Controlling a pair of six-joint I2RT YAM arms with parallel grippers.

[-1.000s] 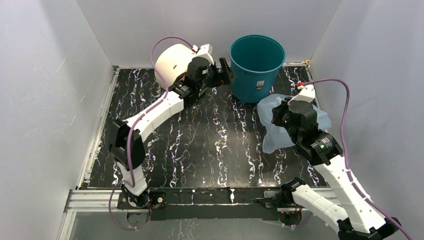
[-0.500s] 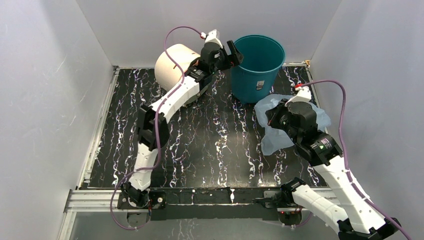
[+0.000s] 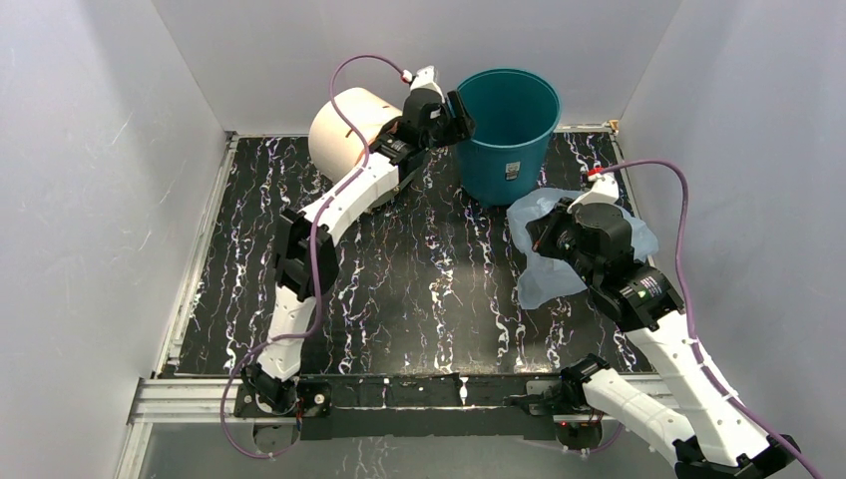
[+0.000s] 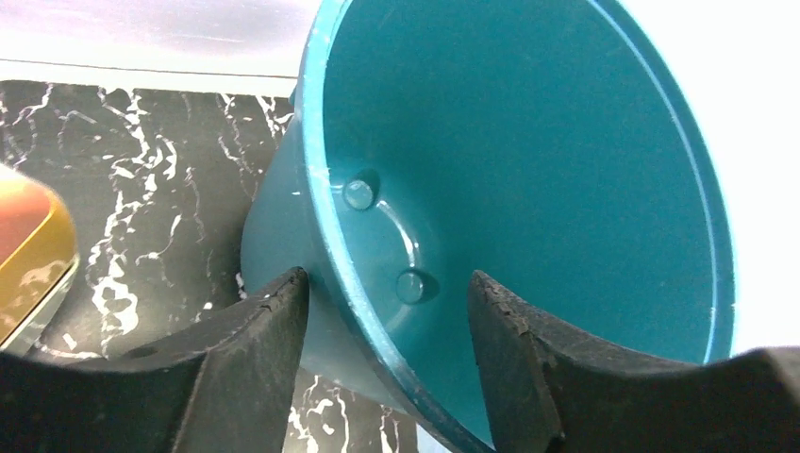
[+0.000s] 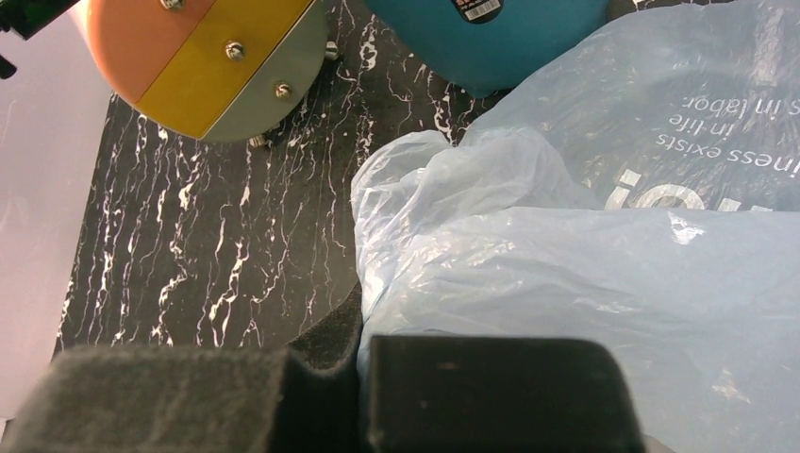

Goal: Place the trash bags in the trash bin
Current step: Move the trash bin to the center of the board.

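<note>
The teal trash bin stands at the back of the table; it also shows in the left wrist view and the right wrist view. My left gripper is open, its jaws straddling the bin's left rim, one finger outside and one inside, with gaps on both sides. The pale blue trash bag hangs crumpled over the table right of the bin's base. My right gripper is shut on a fold at the bag's left edge. White lettering shows on the bag.
A cream and orange drum-shaped box lies on its side left of the bin, just behind the left arm; it also shows in the right wrist view. White walls close in the black marbled table on three sides.
My left gripper has moved from beside the drum box to the bin's left rim and now straddles it. The bin has shifted slightly left. My right gripper has drawn the bag a little left.
</note>
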